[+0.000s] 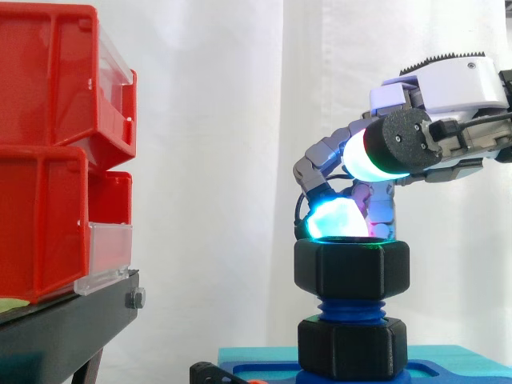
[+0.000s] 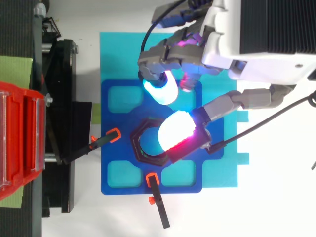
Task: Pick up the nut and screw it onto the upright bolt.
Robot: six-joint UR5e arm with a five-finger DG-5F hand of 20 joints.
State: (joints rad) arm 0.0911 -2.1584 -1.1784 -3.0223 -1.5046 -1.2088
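Near blue board's (image 2: 111,168) middle, nut (image 1: 352,268) is sitting atop upright bolt (image 1: 352,308); hand (image 1: 452,88) is over and behind it, prob. for turning. Grip: can't tell.

left: red bins (image 1: 56,144) | between bins and nut (image 1: 352,268): open | base: 2 clamps (image 2: 113,134)

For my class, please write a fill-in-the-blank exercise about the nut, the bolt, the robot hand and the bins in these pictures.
1. The black nut sits on the upright bolt, whose thread is ___ in colour.
2. In the side view, the robot hand reaches towards the nut from the ___ edge of the picture.
3. The two stacked bins on the black stand are ___ in colour.

Missing words: blue; right; red.
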